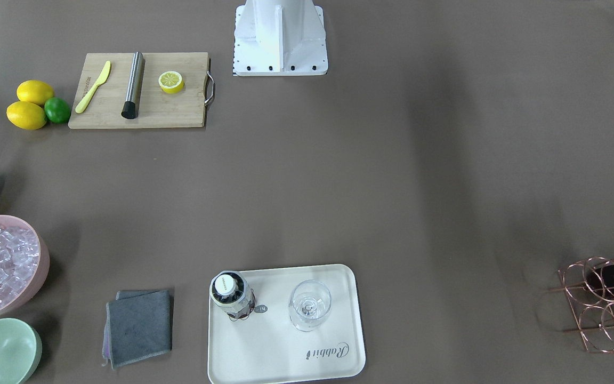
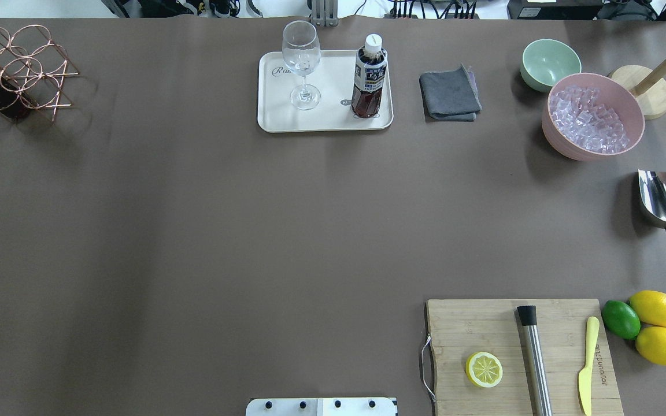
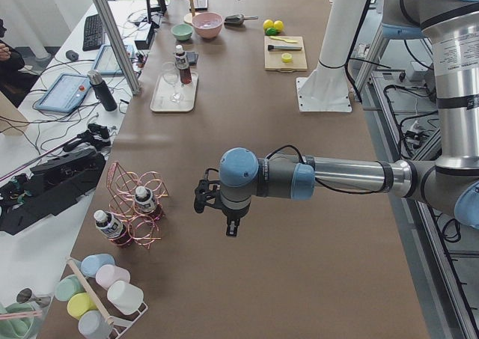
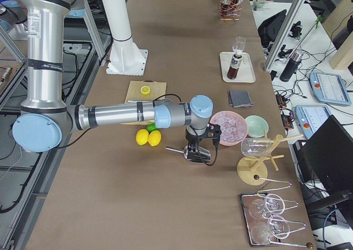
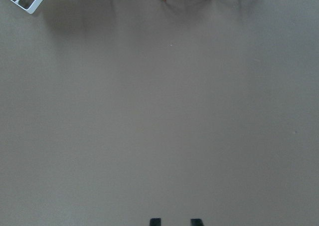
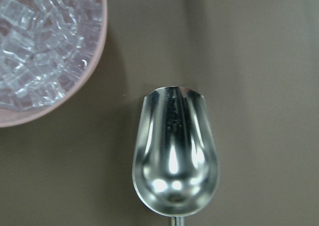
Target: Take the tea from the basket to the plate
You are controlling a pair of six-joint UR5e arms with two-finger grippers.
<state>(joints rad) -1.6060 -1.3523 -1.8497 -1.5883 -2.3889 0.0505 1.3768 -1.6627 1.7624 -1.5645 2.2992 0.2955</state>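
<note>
1. Tea [image 2: 369, 75] stands upright on plate [image 2: 327, 118], just beside glass [image 2: 301, 63].
2. Left tool [image 5: 176, 221]: tips apart, empty, over bare desk [image 2: 194, 231] near basket [image 2: 21, 63].
3. Right tool [image 4: 197, 150] hangs over scoop [image 6: 175, 156]; cannot tell its opening.

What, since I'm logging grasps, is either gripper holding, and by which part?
Nothing seen held. Left gripper: jaws apart, empty. Right gripper, opening unclear, hangs above the metal scoop.

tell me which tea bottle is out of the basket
The bottle standing on the cream plate beside the stemmed glass; the other two sit in the copper basket.
</note>
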